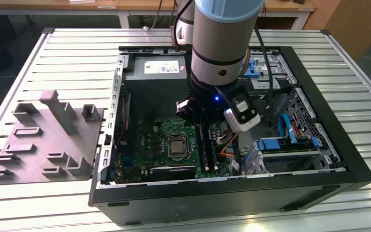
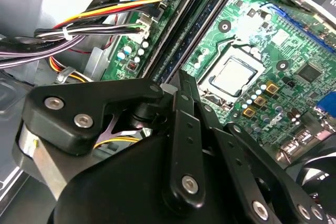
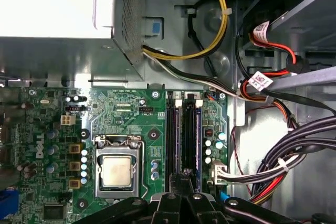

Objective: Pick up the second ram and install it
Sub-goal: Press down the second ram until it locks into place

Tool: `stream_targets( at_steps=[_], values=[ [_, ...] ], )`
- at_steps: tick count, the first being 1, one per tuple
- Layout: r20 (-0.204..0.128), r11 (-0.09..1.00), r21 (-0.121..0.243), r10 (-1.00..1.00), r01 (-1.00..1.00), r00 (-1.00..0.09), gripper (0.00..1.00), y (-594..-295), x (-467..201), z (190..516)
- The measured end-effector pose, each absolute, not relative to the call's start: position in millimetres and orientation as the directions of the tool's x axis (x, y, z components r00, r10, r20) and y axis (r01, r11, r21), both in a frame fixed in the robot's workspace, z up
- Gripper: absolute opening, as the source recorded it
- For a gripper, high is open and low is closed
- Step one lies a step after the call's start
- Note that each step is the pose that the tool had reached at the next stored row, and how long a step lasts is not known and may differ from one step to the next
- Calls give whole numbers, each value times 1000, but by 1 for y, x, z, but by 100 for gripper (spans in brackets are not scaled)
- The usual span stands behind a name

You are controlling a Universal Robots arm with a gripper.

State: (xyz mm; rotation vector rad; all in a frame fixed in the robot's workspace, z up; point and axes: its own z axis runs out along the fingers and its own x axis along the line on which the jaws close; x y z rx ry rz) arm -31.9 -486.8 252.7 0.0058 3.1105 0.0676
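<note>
The second ram (image 2: 197,32) is a long dark-blue stick standing on edge in a black slot of the green motherboard (image 3: 126,114), beside the processor socket (image 3: 116,171). It also appears in the first wrist view (image 3: 190,135) and the exterior view (image 1: 211,145). My gripper (image 2: 181,77) reaches down into the open computer case (image 1: 340,159), its black fingers drawn together on the stick's top edge near one end. In the first wrist view the gripper (image 3: 182,178) covers that end of the slots. A neighbouring slot (image 3: 175,135) runs parallel, close beside the stick.
The grey power-supply box (image 1: 156,67) sits at the back of the case. Bundled cables (image 3: 294,150) run close beside the slots, toward the drive cage (image 1: 289,140). A grey moulded parts holder (image 1: 44,140) lies on the slatted table at the exterior view's left.
</note>
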Motion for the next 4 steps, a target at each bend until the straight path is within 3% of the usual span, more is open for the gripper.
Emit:
stream_targets(
  at_steps=[4],
  values=[
    [-30, 999, 43, 4, 3, -1000, 10, -487, -32, 253]
  ],
)
